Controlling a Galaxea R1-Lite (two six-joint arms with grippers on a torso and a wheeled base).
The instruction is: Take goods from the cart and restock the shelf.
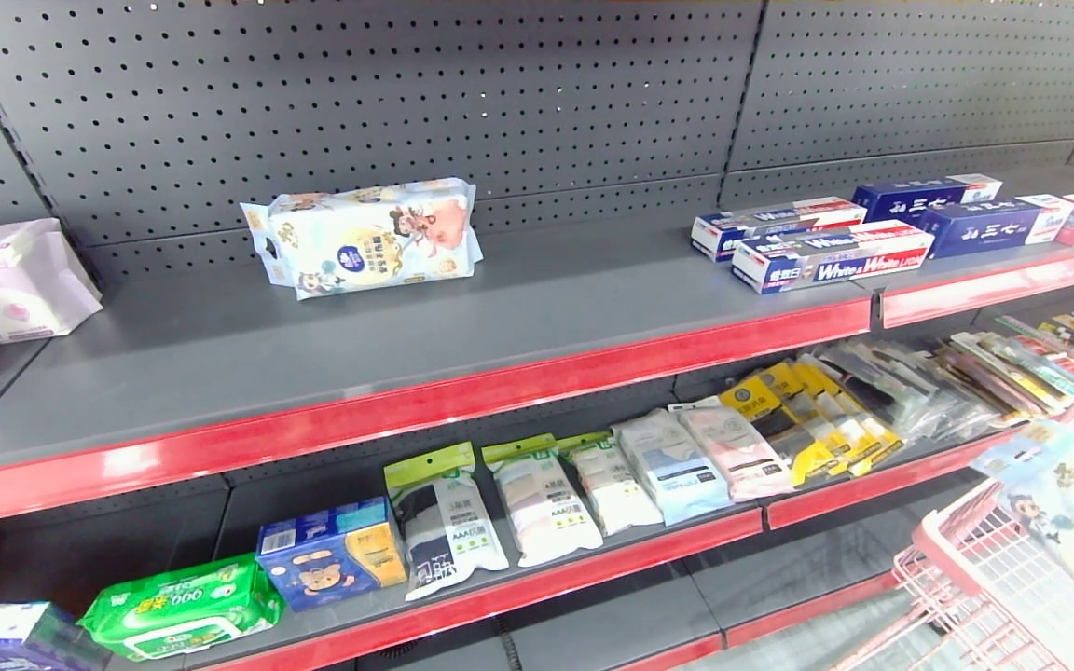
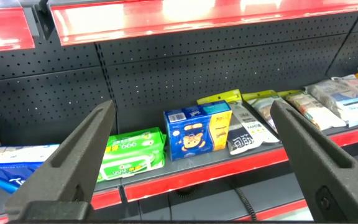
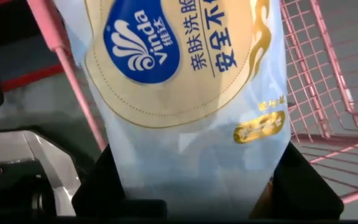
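The soft, pale blue plastic pack with a gold oval on it (image 3: 185,124) sits between the two black fingers (image 3: 114,186) of the right claw (image 3: 204,177). The claw is closed on the pack and grips it by one end. The skin of the pack looks smooth and a bit shiny, and it looks squashy, like a pillow. Close behind the claw are the thin pink wire bars of the cart (image 3: 316,74), so I think this pack has only just begun its trip and has not reached the shelf yet.

Up and well away to the left of that claw is the flat grey metal top shelf with a red front strip (image 1: 518,308). One puffy white pack with cartoon pictures (image 1: 364,238) already lies on it. There is lots of bare room beside it, so I think most of the job is left to do.

The left claw (image 2: 191,155) is wide open and holds nothing. In front of it, on a lower board, lies a shiny green soft pack (image 2: 132,154), and just beside that stands a hard blue card box (image 2: 197,129).
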